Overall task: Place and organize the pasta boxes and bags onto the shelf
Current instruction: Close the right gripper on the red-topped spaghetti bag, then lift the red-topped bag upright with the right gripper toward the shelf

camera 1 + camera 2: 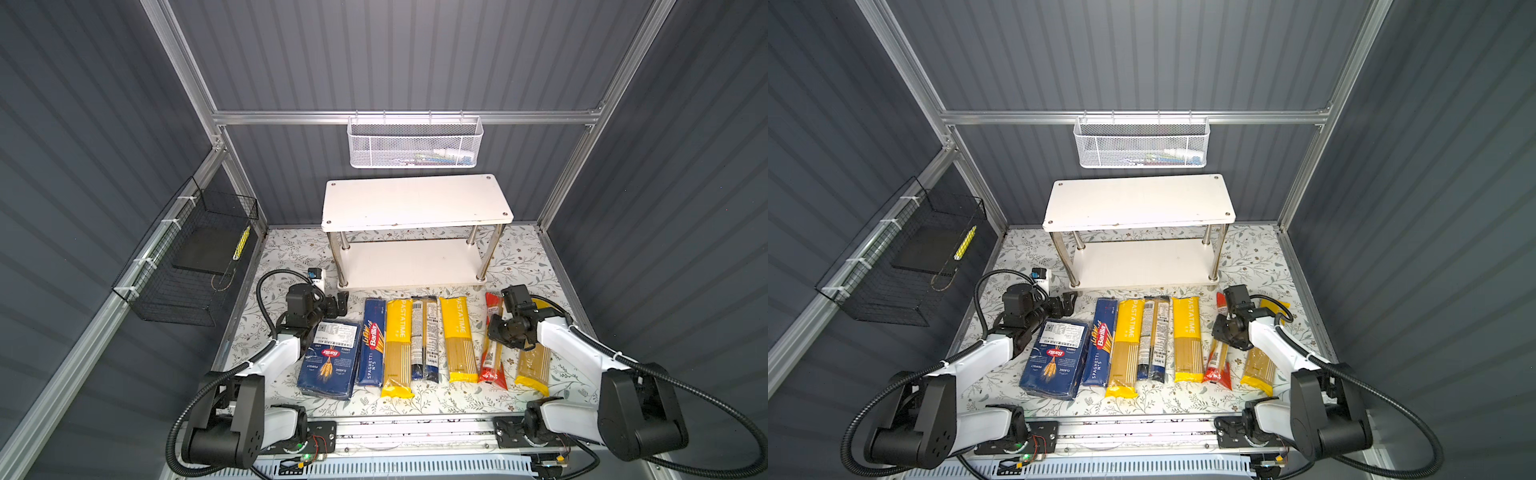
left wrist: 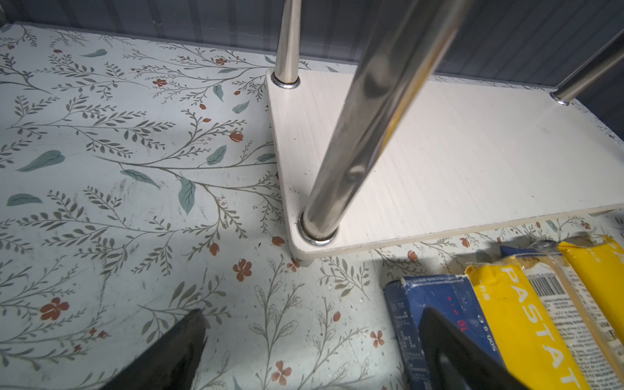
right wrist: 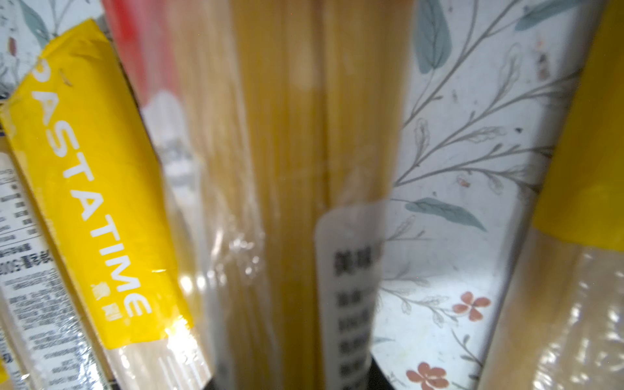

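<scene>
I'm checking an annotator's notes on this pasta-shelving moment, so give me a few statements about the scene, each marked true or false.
1. Both boards of the shelf are bare. True.
2. The left tool grips the narrow Barilla spaghetti box. False: its jaws stand open over the table, holding nothing.
3. The right tool sits over the red-ended bag. True.
4. The navy-ended bag lies between two yellow PASTATIME bags. True.
5. The wide Barilla box lies at the right end of the row. False: it lies at the left end, beside the narrow box.
</scene>
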Robot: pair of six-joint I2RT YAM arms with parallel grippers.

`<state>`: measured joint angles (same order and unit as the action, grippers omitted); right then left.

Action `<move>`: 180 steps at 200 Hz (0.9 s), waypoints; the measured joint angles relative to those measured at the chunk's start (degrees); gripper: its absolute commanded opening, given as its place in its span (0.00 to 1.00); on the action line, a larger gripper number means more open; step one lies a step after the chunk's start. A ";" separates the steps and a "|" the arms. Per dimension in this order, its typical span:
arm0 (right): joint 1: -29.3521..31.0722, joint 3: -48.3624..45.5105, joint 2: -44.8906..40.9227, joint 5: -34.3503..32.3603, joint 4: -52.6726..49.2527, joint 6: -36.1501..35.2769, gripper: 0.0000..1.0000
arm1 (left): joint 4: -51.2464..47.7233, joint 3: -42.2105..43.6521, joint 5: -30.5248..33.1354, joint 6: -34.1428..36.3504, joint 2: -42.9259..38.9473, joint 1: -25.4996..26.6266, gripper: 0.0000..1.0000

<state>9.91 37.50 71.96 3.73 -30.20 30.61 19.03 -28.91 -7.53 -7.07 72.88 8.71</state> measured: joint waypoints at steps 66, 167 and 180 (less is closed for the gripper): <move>0.00 0.76 -7.28 4.37 -2.71 -0.68 0.21 | 0.00 0.00 -0.02 0.00 0.00 0.00 0.99; 0.00 8.48 -12.31 12.35 -5.25 -1.09 0.20 | 0.00 0.00 0.00 -0.02 0.00 0.00 1.00; 0.00 9.62 -13.11 13.55 -5.51 -1.16 0.20 | 0.00 0.00 0.00 0.00 0.00 0.00 0.99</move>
<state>9.91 47.11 58.85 17.28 -35.70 29.45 19.03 -28.91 -7.53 -7.07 72.88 8.71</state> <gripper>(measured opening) 0.269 0.995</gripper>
